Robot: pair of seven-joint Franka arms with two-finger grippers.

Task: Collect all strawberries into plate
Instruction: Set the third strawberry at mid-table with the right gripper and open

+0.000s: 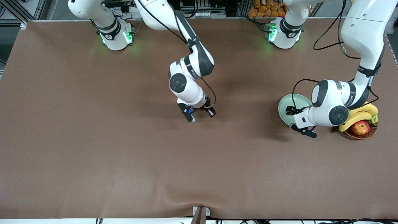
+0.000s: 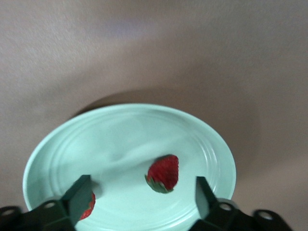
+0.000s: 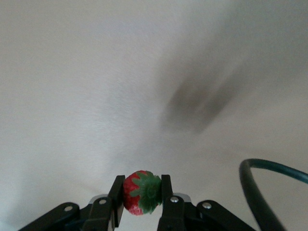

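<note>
1. A brown wicker basket (image 1: pixel 360 132) sits at the left arm's end of the table, just beside the plate (image 1: pixel 287 107), holding bananas (image 1: pixel 362 113) and a red-yellow apple (image 1: pixel 360 127).
2. The left arm's wrist hangs over the basket and the plate's edge, hiding much of both from the front camera.
3. The rest of the brown table (image 1: pixel 93 140) between the 2 arms shows only shadows.
4. The pale green plate holds 2 strawberries: 1 strawberry (image 2: pixel 163 173) lies near its middle, and a second strawberry (image 2: pixel 88 206) is partly hidden by a finger (image 2: pixel 77 195).
5. The left gripper (image 2: pixel 142 192) hovers over the plate with its fingers spread wide, pinching nothing; the middle berry lies below the gap between them.
6. The right gripper (image 3: pixel 142 195) is up over the bare middle of the table, well apart from the plate.
7. Its fingers are pressed onto a third strawberry (image 3: pixel 141 192), green cap facing the wrist camera.
</note>
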